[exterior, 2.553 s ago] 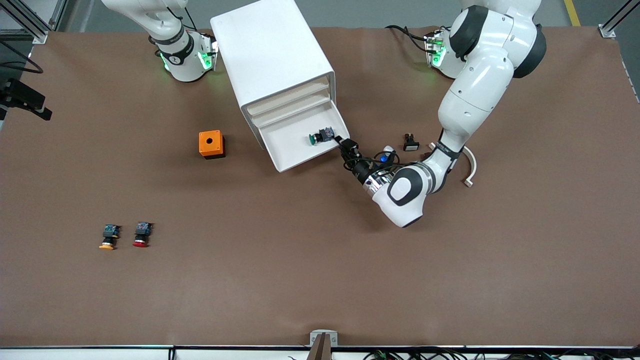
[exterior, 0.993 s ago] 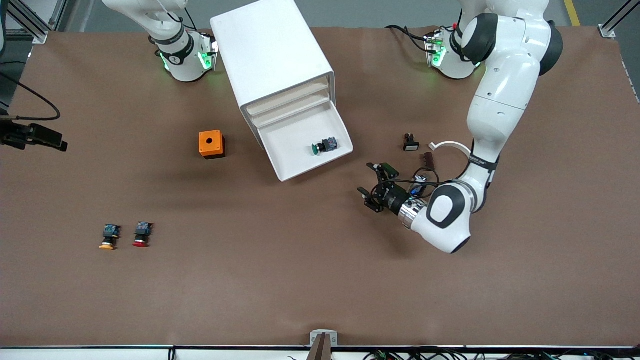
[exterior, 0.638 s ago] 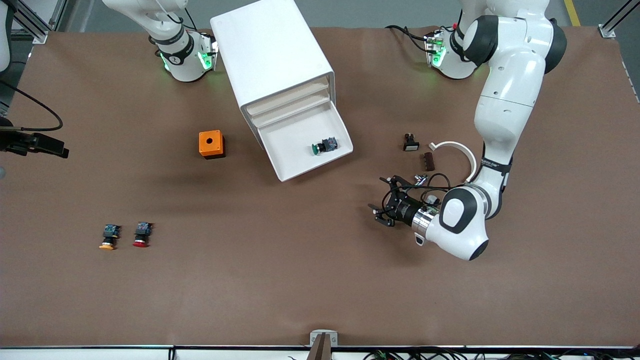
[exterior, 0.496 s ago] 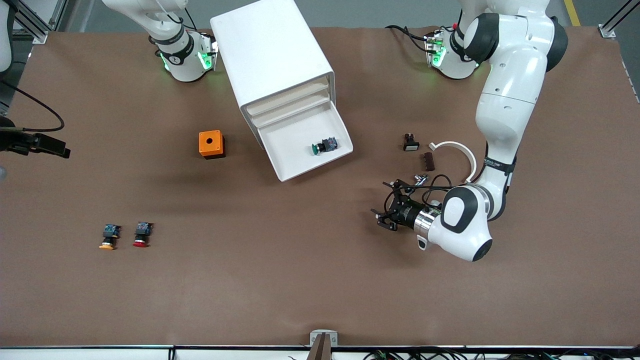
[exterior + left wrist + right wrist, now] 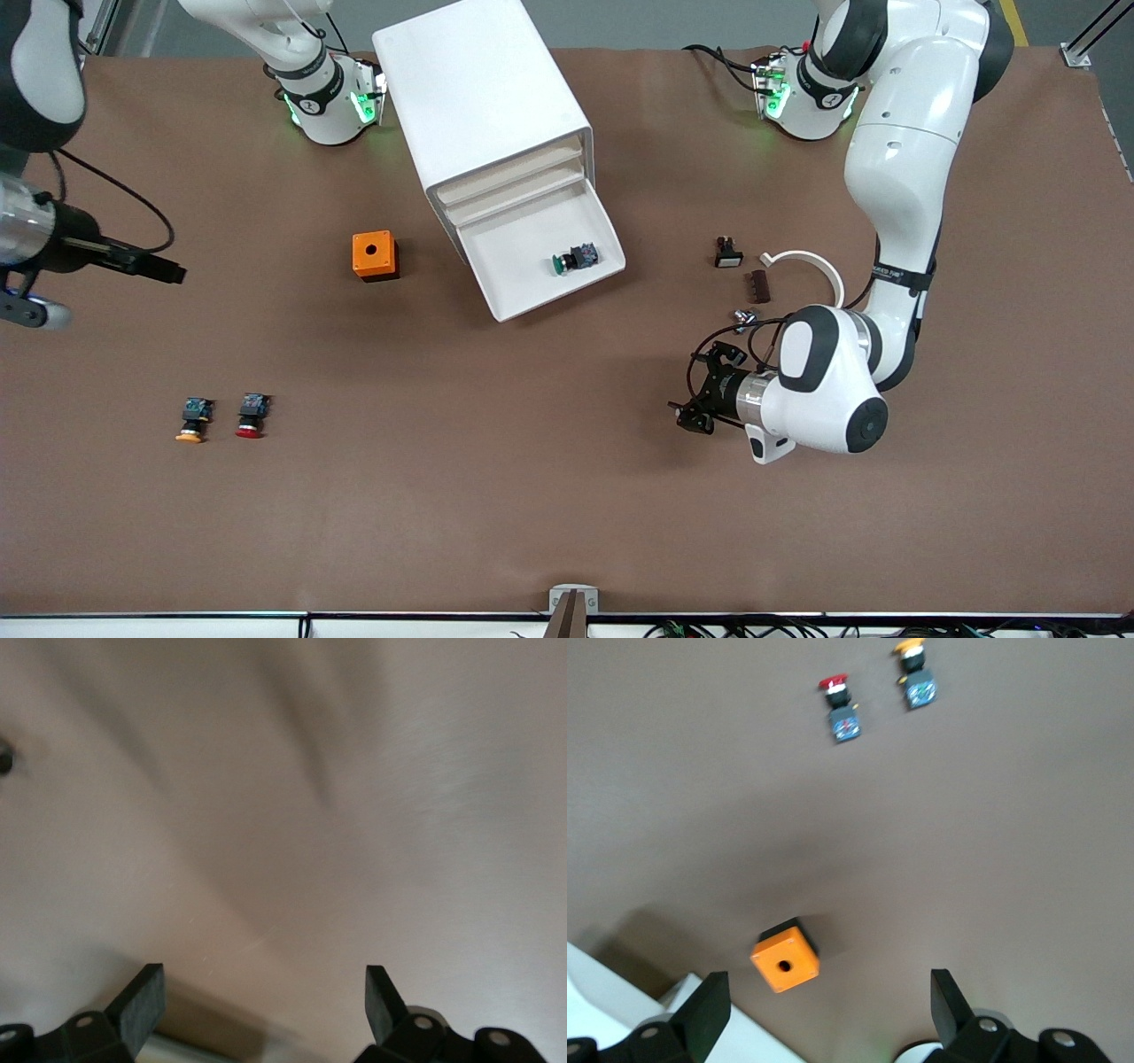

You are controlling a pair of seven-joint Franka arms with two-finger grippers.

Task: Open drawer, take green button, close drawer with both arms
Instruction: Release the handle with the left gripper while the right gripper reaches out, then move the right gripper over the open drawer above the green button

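The small push button with the round green cap and dark blocky body [image 5: 573, 258] is lying on its side in the pulled-out bottom drawer [image 5: 532, 283] of the tall white plastic drawer cabinet [image 5: 483, 115], close to the drawer's front wall at the end toward the left arm.

The left gripper [image 5: 702, 393] is hovering low over bare brown table covering [image 5: 532, 496], well apart from the drawer and nearer to the front camera than it. Its fingers [image 5: 142, 1003] are spread wide with nothing between them. The right gripper [image 5: 824, 1010] is hanging in the air at the right arm's end of the table, its fingers likewise parted and empty; in the front view the whole gripper and the end of its arm are reaching in past the edge, high above the table.

An orange cube-shaped box with a round hole in its top [image 5: 375, 255] is sitting just beside the cabinet, toward the right arm's end. An orange-capped push button [image 5: 191, 420] and a red-capped push button [image 5: 252, 416] are lying side by side, nearer to the front camera than the box. Toward the left arm's end, a small black switch with a white face [image 5: 727, 252], a short dark brown block [image 5: 759, 286] and a curved white plastic band [image 5: 813, 268] are resting near one another.
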